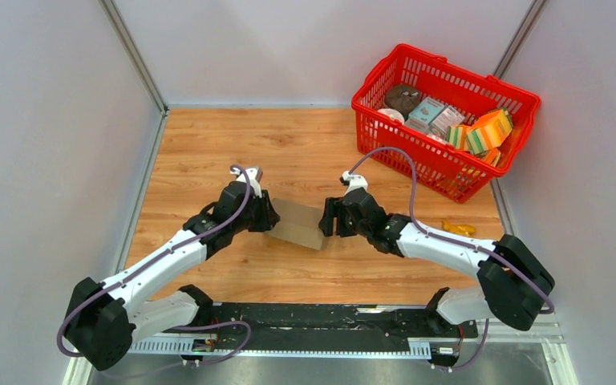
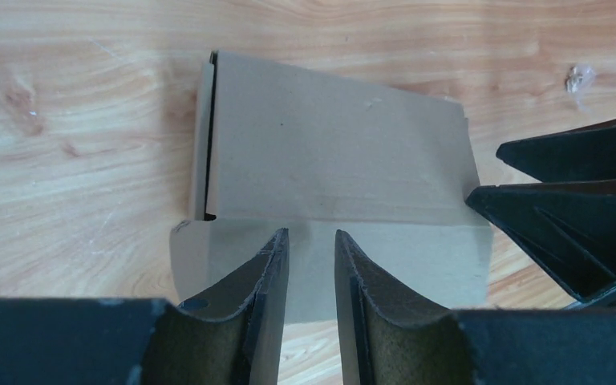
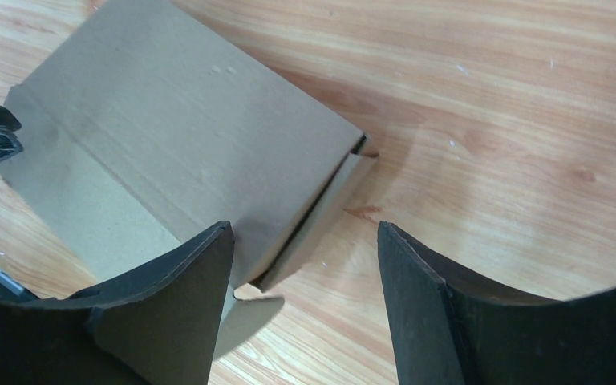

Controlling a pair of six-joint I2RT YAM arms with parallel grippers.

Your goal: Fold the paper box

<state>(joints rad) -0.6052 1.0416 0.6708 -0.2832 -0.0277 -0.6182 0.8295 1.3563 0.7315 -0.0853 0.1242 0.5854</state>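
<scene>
Closeness favours neither arm by much: the paper box (image 1: 297, 223) lies flat on the wooden table (image 1: 208, 144) directly between the left gripper (image 2: 311, 261) and the right gripper (image 3: 305, 281), and both are right at its edges. What sets them apart is which edge each one faces. Seen from the left gripper, the box's long axis runs side to side just ahead of the fingertips. A long flap (image 2: 401, 257) hinged along that near edge reaches back underneath them. The jaws there stand a narrow gap apart with cardboard showing through the gap, and nothing looks pinched, though whether a finger rests on the flap cannot be told. Seen from the right gripper, the box runs lengthwise away, ahead and to the left. Its near short end sits just beside the left-hand finger, where a small end flap (image 3: 321, 208) hangs loose and slightly ajar. These jaws are spread wide and hold nothing, with the box's near end and its loose flap showing in the left part of the gap and bare table in the rest. In my judgement the coming move turns on the long flap, which belongs to the left gripper since it already lies beneath that one's fingertips, while the right gripper is placed to brace or tuck the short end
</scene>
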